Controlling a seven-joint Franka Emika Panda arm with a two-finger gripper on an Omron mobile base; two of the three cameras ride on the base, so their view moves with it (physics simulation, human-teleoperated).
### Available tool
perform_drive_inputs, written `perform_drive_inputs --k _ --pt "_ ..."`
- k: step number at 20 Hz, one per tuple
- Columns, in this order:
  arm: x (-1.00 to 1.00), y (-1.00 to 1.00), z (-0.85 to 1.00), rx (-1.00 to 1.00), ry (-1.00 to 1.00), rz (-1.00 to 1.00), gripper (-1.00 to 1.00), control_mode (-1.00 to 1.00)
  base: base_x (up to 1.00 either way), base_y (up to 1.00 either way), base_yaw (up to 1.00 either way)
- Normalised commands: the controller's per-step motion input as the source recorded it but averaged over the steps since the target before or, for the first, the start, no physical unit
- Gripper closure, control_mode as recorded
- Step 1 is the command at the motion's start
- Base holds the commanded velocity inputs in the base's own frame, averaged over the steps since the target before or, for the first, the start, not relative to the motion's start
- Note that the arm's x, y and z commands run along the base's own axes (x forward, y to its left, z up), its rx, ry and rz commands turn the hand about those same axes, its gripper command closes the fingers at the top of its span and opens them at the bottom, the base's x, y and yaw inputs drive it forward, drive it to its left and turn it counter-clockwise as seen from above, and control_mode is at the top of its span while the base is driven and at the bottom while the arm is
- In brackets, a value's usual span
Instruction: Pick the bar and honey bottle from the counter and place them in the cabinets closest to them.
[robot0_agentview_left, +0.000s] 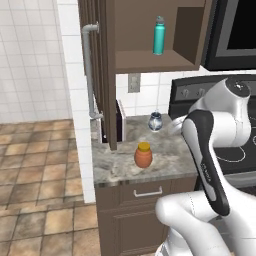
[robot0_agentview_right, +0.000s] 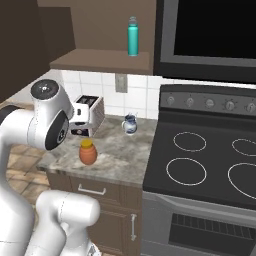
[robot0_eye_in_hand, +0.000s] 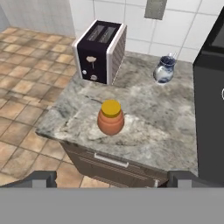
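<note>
Honey bottle (robot0_eye_in_hand: 110, 117) near the counter's (robot0_eye_in_hand: 148, 131) front edge
Gripper (robot0_eye_in_hand: 111, 178) spread wide above it, holding nothing; bare stone all around

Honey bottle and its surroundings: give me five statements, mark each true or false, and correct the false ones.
1. The honey bottle stands upright on the counter. True.
2. The gripper is shut on the honey bottle. False: its jaws are open and it hangs above the bottle, apart from it.
3. A teal bottle stands on the shelf of the open cabinet. True.
4. The toaster is on the stove. False: it sits on the counter, near the wall.
5. The glass jug lies tipped over beside the honey bottle. False: it stands upright by the wall, well apart from the bottle.
</note>
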Motion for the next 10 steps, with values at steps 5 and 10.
perform_drive_inputs --k 5,10 --pt "0.0 0.05 -0.32 0.01 0.05 0.0 -1.0 -1.0 0.0 0.0 0.0" --pt "0.0 0.05 -0.27 0.03 0.0 0.0 -1.0 -1.0 0.0 0.0 0.0"
